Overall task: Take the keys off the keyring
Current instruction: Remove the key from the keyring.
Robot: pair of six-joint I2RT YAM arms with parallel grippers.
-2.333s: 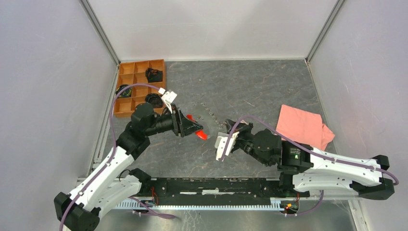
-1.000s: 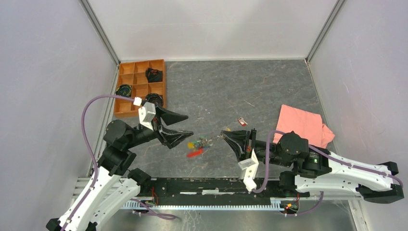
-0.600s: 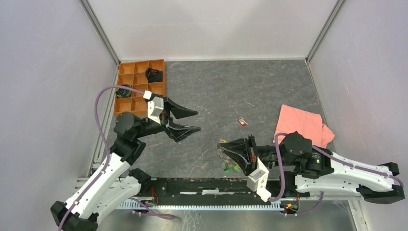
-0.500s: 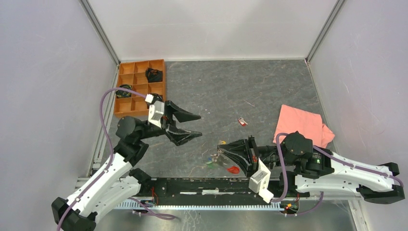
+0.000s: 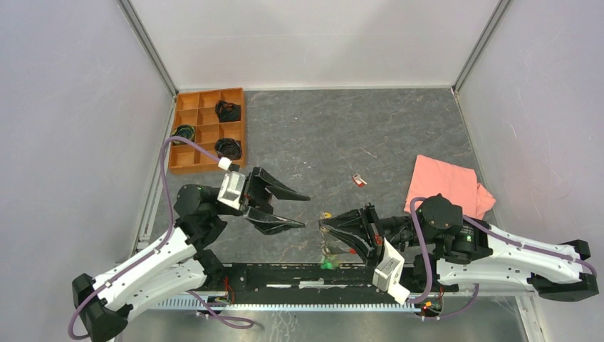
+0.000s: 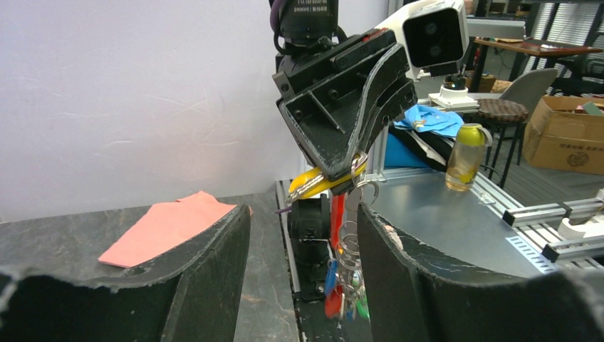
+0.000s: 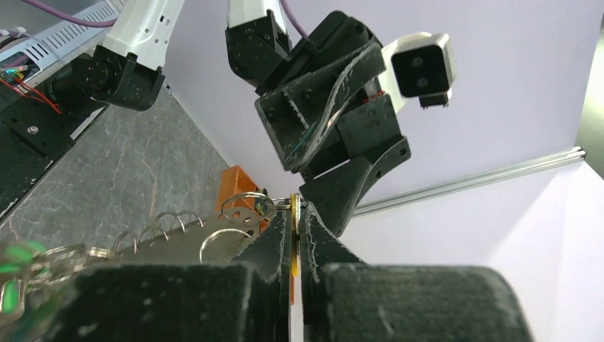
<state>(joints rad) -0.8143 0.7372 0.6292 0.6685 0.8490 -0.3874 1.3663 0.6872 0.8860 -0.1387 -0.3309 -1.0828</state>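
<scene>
My right gripper (image 5: 322,226) is shut on a yellow-headed key (image 7: 294,214), which also shows in the left wrist view (image 6: 324,182). The rest of the bunch hangs from that key: the red strap (image 6: 336,214), the thin metal rings (image 6: 349,246), and blue, red and green keys (image 6: 342,299) at the bottom, blurred. From above the bunch (image 5: 328,253) dangles near the table's front edge. My left gripper (image 5: 306,210) is open and empty, just left of the right gripper and facing it, with the hanging bunch near its right finger (image 6: 399,249).
An orange compartment tray (image 5: 206,132) with dark items stands at the back left. A pink cloth (image 5: 445,189) lies at the right. A small red and white piece (image 5: 359,180) lies on the table mid-right. The black rail (image 5: 306,278) runs along the near edge.
My left gripper has stayed open and moved nearer. My right gripper now carries the bunch, which swings below it near the front edge.
</scene>
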